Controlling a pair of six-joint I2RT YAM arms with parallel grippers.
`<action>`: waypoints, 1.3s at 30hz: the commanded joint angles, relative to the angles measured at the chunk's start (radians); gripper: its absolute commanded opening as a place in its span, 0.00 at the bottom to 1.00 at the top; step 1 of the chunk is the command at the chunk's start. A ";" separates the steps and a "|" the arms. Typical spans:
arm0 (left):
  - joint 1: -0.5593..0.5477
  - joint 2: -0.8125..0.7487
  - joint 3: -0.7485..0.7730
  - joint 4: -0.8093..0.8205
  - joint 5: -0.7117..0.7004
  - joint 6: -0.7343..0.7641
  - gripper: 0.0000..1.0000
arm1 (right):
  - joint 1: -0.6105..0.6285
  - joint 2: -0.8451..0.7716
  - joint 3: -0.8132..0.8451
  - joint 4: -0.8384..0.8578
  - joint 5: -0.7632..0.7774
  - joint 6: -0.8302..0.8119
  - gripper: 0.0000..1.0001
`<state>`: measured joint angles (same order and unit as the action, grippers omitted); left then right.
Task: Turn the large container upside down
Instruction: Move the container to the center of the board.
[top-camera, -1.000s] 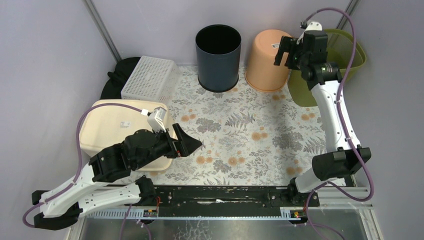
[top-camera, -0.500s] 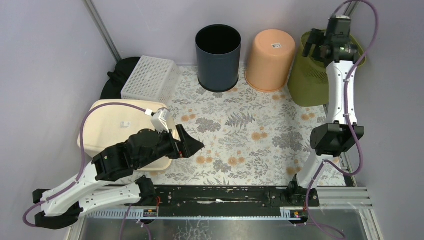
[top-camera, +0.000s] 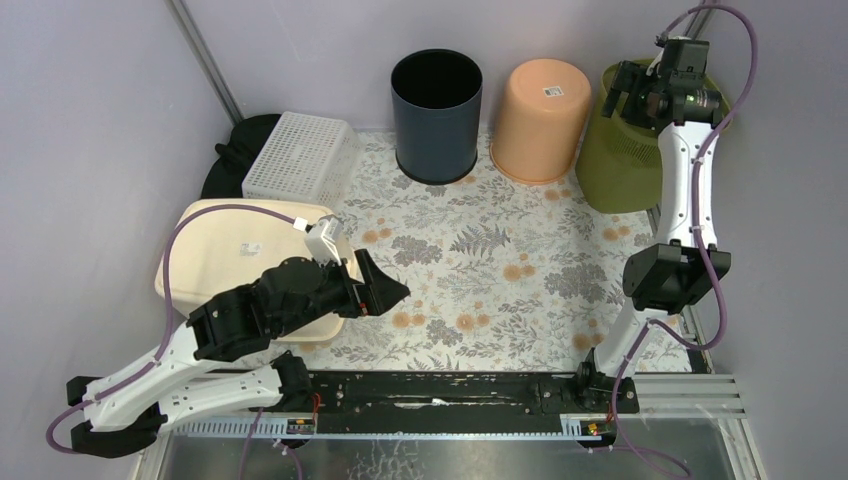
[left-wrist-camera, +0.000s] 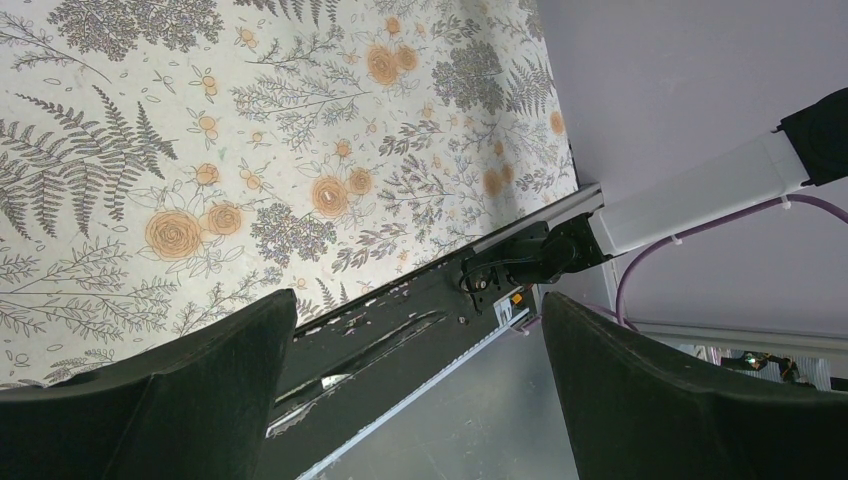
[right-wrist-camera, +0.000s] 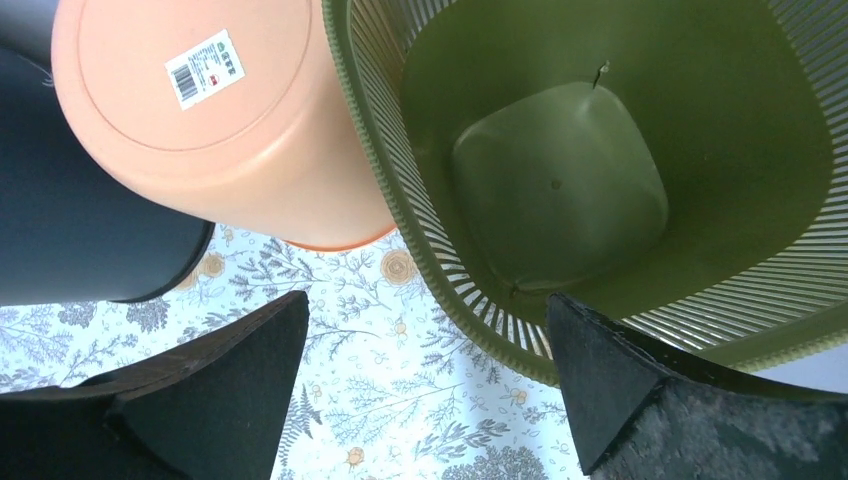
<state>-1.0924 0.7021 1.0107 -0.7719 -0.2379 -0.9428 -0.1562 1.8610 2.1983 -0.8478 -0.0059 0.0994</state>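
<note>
The large olive-green slatted container stands upright at the back right, its mouth facing up. In the right wrist view its inside is empty. My right gripper hovers above its left rim, open and empty. In the right wrist view the rim runs between the two fingers without touching them. My left gripper is open and empty, high over the floral mat near the front left. In the left wrist view it points at the black base rail.
An orange bucket stands upside down just left of the green container, almost touching it. A dark upright bin is at the back centre. A white lattice basket and a cream tub lie upside down at the left.
My right arm has swung right, from over the orange bucket to above the green container's rim. My left arm has barely moved.
</note>
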 joint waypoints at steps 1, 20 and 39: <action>-0.002 -0.004 -0.005 0.042 0.003 0.014 1.00 | 0.004 0.006 -0.001 -0.004 -0.029 -0.024 0.94; -0.002 -0.001 -0.017 0.058 0.014 0.024 1.00 | 0.004 0.007 -0.091 -0.057 -0.042 -0.004 0.72; -0.002 -0.023 -0.055 0.078 0.026 0.015 1.00 | 0.074 -0.022 -0.135 -0.151 0.058 0.016 0.24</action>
<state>-1.0924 0.6937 0.9718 -0.7609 -0.2234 -0.9394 -0.1104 1.8748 2.0445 -0.9264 0.0113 0.0956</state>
